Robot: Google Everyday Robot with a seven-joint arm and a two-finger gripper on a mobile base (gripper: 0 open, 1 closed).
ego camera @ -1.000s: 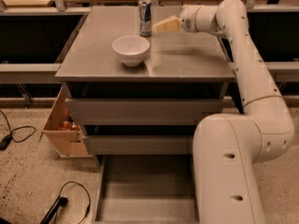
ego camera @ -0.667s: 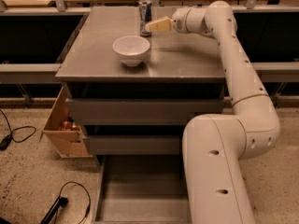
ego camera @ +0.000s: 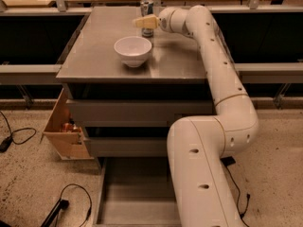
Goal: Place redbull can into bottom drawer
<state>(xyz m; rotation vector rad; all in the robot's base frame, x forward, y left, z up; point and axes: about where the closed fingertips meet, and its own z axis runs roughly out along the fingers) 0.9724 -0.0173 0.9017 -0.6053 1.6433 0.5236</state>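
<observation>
The redbull can [ego camera: 147,7] stands upright at the back of the grey cabinet top [ego camera: 94,41], just behind the white bowl [ego camera: 133,50]. My gripper [ego camera: 145,21] reaches in from the right at the can's mid-height and covers its middle, so only the can's top and base show. The bottom drawer [ego camera: 135,193] is pulled out at floor level below the cabinet front. Its flat grey floor is bare, and my arm's lower link hides its right side.
A tan wooden box [ego camera: 64,129] juts out at the cabinet's left side, holding small items. Two closed grey drawers [ego camera: 137,112] sit above the open one. Black cables [ego camera: 19,136] lie on the speckled floor at the left. My arm's base [ego camera: 203,174] fills the lower right.
My gripper has moved left from beside the can to the can itself and now overlaps its middle. The can, bowl and drawer have not shifted.
</observation>
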